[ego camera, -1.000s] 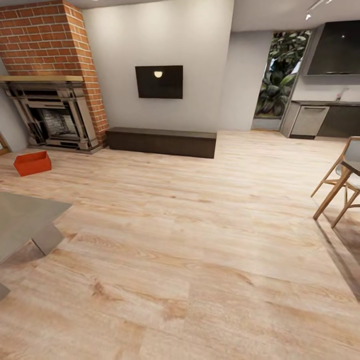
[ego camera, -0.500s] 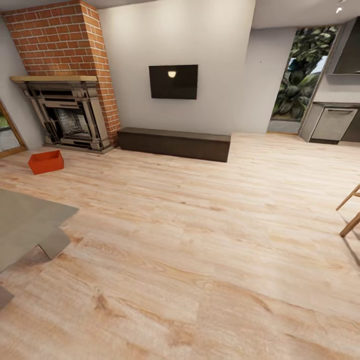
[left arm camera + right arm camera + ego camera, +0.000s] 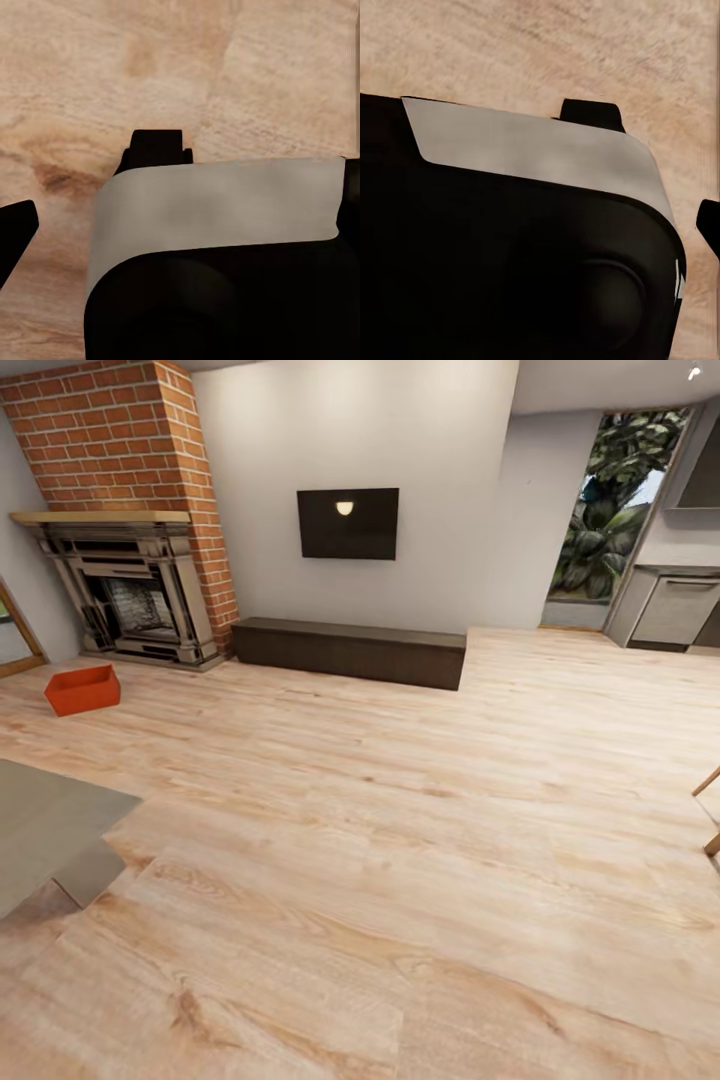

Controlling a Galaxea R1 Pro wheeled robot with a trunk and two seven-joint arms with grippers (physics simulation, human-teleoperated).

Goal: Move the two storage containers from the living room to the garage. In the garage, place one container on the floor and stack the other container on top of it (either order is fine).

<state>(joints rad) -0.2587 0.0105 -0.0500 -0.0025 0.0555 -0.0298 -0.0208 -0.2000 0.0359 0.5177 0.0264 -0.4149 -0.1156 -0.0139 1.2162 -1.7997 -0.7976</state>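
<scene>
One orange-red storage container (image 3: 82, 689) sits on the light wood-plank floor of the living room, in front of the brick fireplace (image 3: 130, 585) at the far left of the head view. It is several metres from me. In the left wrist view my left gripper (image 3: 187, 195) hangs over the wood planks beside my grey-and-black body, with one black fingertip (image 3: 16, 236) at the picture's edge. A black fingertip (image 3: 709, 225) of my right gripper (image 3: 547, 225) likewise stands at the edge. Both look open and hold nothing.
A grey low table corner (image 3: 50, 820) juts in at the near left. A long dark-brown cabinet (image 3: 350, 650) runs under the wall TV (image 3: 347, 523). Wooden chair legs (image 3: 711, 815) show at the right edge. A kitchen unit (image 3: 675, 610) stands back right.
The head view has swung left and moved forward: the chair has slid out to the right and the fireplace and TV have shifted right. The container itself has not moved.
</scene>
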